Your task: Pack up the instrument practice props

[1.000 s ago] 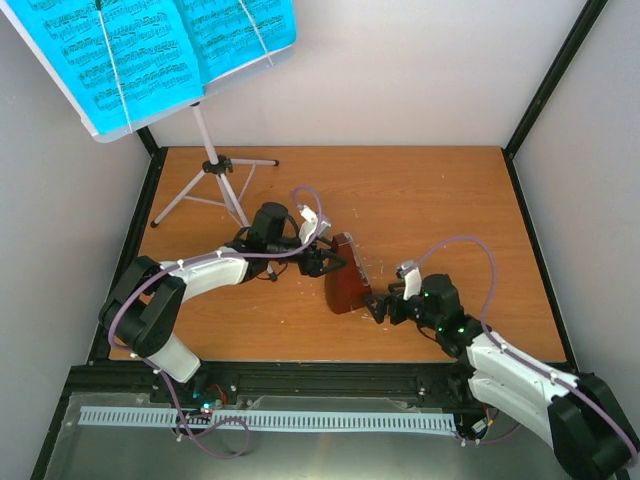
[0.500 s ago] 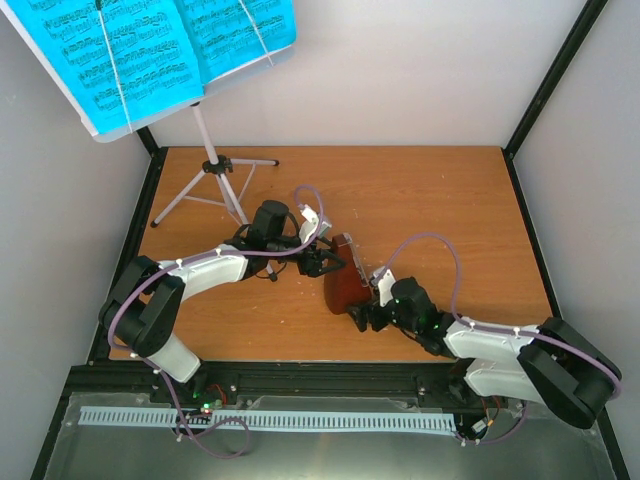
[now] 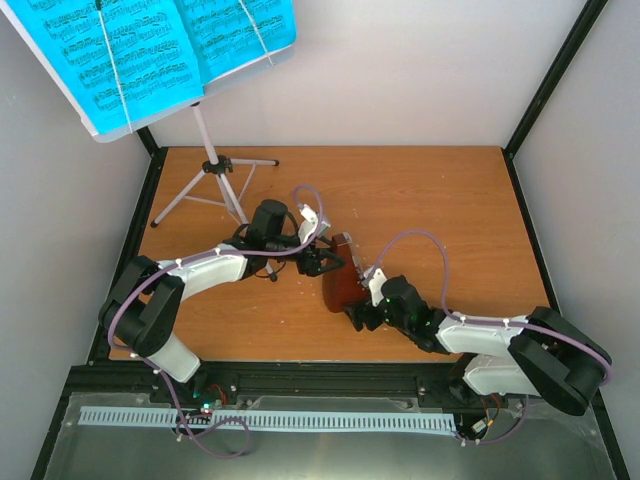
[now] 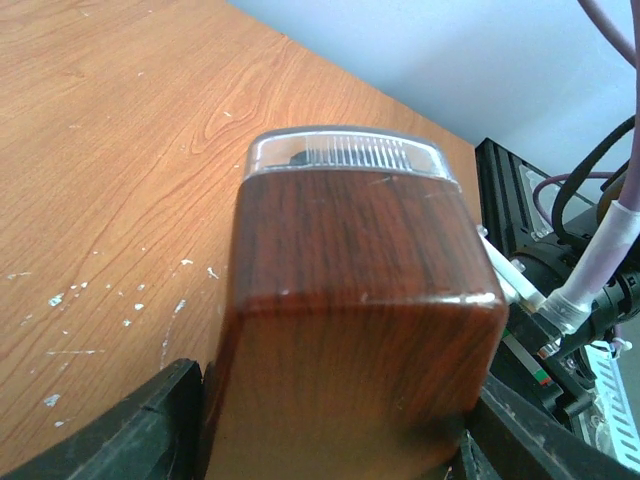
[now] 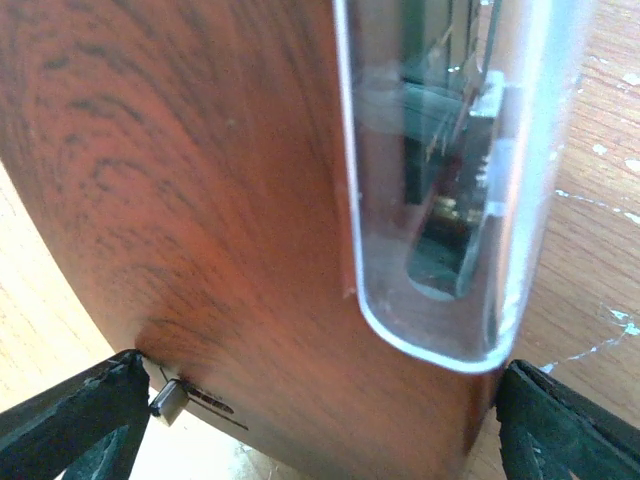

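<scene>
The brown metronome [image 3: 340, 283] stands on the wooden table, its clear front cover [image 5: 450, 170] facing right. My left gripper [image 3: 322, 262] is shut on its narrow top end; in the left wrist view the brown body [image 4: 350, 300] fills the space between both fingers [image 4: 130, 430]. My right gripper [image 3: 358, 312] straddles the wide base, and its fingers [image 5: 70, 420] are closing on both sides of the body [image 5: 220, 200]. The cyan sheet-music pages [image 3: 150, 50] rest on the silvery music stand [image 3: 215, 170] at the back left, hiding its desk.
The stand's tripod legs [image 3: 185, 200] spread over the table's back left corner, close to my left arm. White walls and black frame rails [image 3: 545, 90] close the table [image 3: 430, 200] in. A white slotted strip [image 3: 270, 420] runs along the front.
My right arm has stretched left until its jaws enclose the metronome's base, and they have narrowed slightly. The left gripper and the metronome have stayed put.
</scene>
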Robot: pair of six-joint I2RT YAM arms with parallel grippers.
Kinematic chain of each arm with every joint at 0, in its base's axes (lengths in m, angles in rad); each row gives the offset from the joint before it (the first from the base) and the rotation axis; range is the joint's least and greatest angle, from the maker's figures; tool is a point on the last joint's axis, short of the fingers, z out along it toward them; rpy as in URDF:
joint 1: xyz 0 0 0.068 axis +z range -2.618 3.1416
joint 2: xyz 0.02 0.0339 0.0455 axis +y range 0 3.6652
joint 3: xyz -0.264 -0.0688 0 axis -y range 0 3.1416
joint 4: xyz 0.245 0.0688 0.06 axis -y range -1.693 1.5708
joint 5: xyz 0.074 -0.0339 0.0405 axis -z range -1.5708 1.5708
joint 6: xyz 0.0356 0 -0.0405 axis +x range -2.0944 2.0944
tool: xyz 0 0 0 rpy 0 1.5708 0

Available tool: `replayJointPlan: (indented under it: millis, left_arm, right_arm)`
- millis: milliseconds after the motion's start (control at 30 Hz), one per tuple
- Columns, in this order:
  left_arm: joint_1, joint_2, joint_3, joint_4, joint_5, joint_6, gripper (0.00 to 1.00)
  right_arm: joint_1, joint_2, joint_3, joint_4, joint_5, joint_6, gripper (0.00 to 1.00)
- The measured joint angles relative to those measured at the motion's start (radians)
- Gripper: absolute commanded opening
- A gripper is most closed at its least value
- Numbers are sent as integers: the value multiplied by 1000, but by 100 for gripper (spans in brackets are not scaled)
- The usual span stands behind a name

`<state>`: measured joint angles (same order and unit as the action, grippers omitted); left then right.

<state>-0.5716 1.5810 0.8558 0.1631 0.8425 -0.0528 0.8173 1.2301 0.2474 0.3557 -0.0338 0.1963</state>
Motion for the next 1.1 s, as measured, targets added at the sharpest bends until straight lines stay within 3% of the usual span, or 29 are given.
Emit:
replayJointPlan:
  millis: [233,467,533,600,767,900,967,1033,1100]
  left_arm:
    - [5,0,0,1,-4,22,45]
    - [9,0,1,5,-22,37,45]
    - [9,0,2,4,-32,33,45]
    - [8,0,2,4,-36,33,45]
    - [-14,-12,2,-11,-64,42,48]
    - [-51,-36,-4,-32,-125,76,55]
    - [-72,-58,-18,-37,-170,91,65]
    - [-88,-76,-31,-37,-211,100,83]
    - [-102,-95,-48,-35,-242,110,89]
  right_arm:
    - [19,18,8,-1,54,-6,75]
    - [26,14,8,2,104,3,51]
    - [27,8,6,2,117,4,50]
    - [28,5,1,4,123,3,52]
    - [28,-36,-21,-6,124,10,84]
    - [29,-152,-40,-34,132,43,95]
    - [30,-229,-43,-52,142,61,97]
    - [29,-320,-43,-82,167,90,100]
    - [29,-397,-43,-118,201,128,100]
